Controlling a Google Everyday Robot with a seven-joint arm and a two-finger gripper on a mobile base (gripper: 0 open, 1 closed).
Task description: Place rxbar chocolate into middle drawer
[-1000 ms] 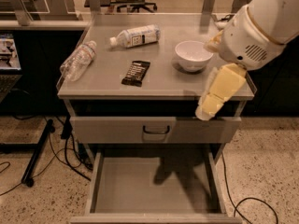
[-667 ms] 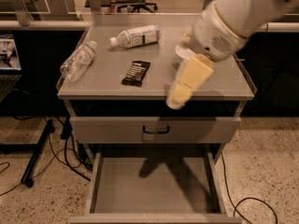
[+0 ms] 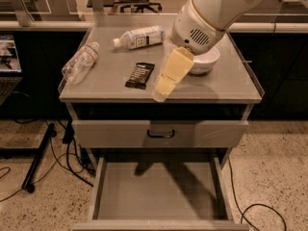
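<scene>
The rxbar chocolate [image 3: 140, 75], a dark flat bar with white lettering, lies on the grey cabinet top [image 3: 115, 88] near its front middle. My gripper [image 3: 160, 94], cream-coloured, hangs from the big white arm and points down and left. It hovers just right of the bar, over the middle of the top, apart from the bar. The middle drawer [image 3: 159, 189] is pulled out below, and its flat grey floor holds nothing.
A clear bottle [image 3: 80, 62] lies at the left of the top, and a labelled bottle [image 3: 139, 37] lies at the back. A white bowl [image 3: 204, 61] sits partly behind my arm. A shut drawer front with a black loop handle [image 3: 161, 134] sits above the open drawer. Cables [image 3: 250, 208] lie on the floor.
My arm and gripper have swung left and back over the cabinet top, from near its front right corner to just right of the bar. The bar, bottles and drawer have not moved.
</scene>
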